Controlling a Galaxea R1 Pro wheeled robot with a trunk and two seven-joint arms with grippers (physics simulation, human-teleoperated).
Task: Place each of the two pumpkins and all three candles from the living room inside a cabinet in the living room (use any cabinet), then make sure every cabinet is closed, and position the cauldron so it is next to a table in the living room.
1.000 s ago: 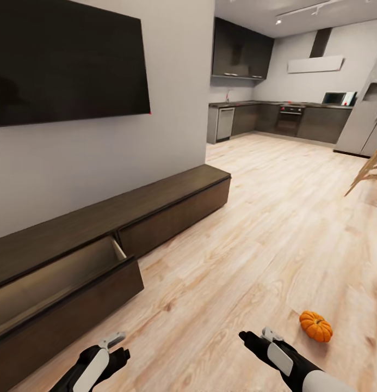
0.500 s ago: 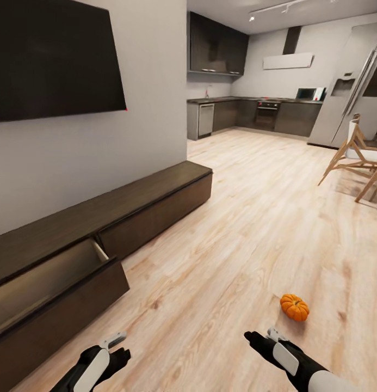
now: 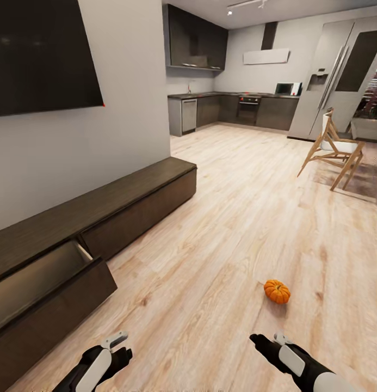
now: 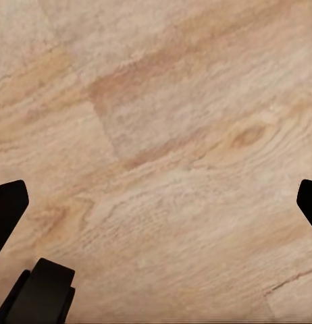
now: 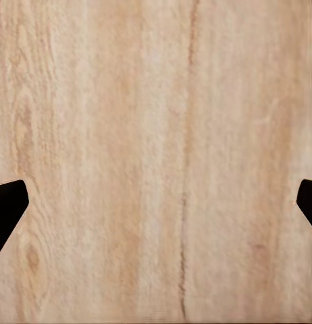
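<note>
A single pumpkin [image 3: 277,291] lies on the pale wood floor [image 3: 226,228], a little beyond the right gripper [image 3: 259,343] and just to its right, not touching it. The left gripper [image 3: 124,348] hangs low at the near left, well apart from the pumpkin. In both wrist views the fingertips sit wide apart at the picture's edges with bare floor between them, so both grippers are spread and hold nothing. Along the left wall runs the cabinet [image 3: 128,204], its near drawer [image 3: 44,283] pulled out, under a dark wall screen [image 3: 41,54]. A wooden chair [image 3: 332,149] stands far right.
</note>
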